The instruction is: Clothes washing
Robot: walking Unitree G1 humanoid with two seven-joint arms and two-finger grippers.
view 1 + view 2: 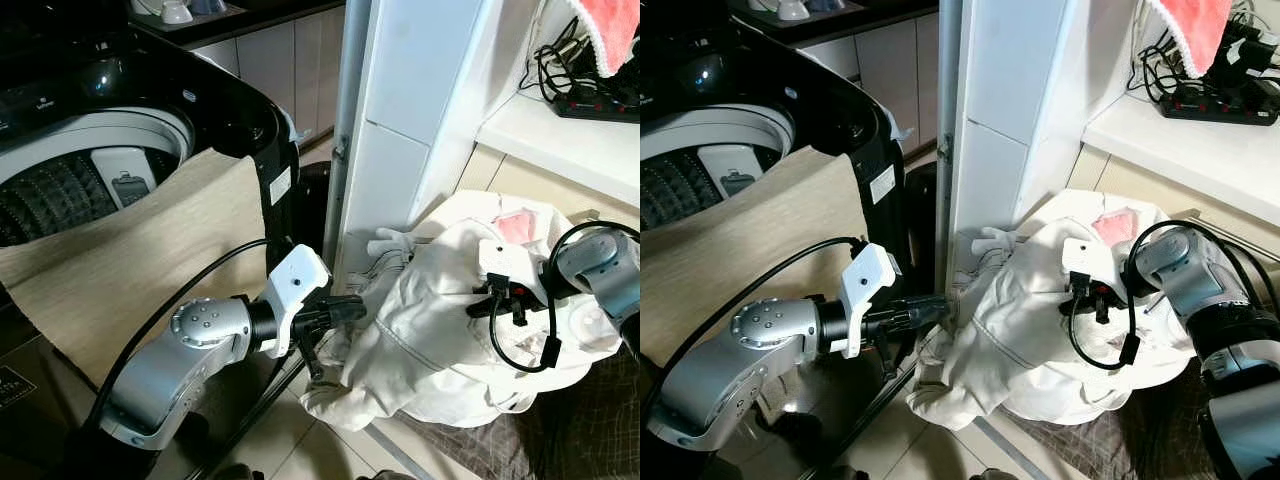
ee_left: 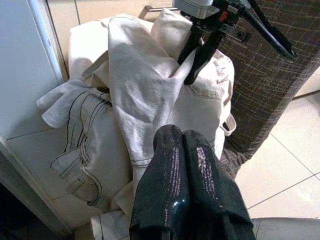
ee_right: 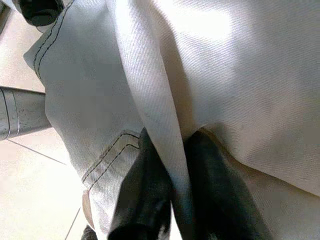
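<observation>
Head stereo pair: you look forward and down from the robot's head; both eyes share the open black top-loading washing machine (image 1: 120,150), the white tiled pillar (image 1: 420,110) and the heap of cream-white denim clothes (image 1: 440,330). The right eye's framing sits slightly further right.

Left wrist camera: you look along the left gripper (image 2: 182,150), its black fingers pressed together at the heap's edge, toward the dark woven basket (image 2: 270,85); the right gripper (image 2: 197,62) shows across the heap.

Right wrist camera: you sit very close, the right gripper's fingers (image 3: 145,190) pinching a fold of cream cloth.
</observation>
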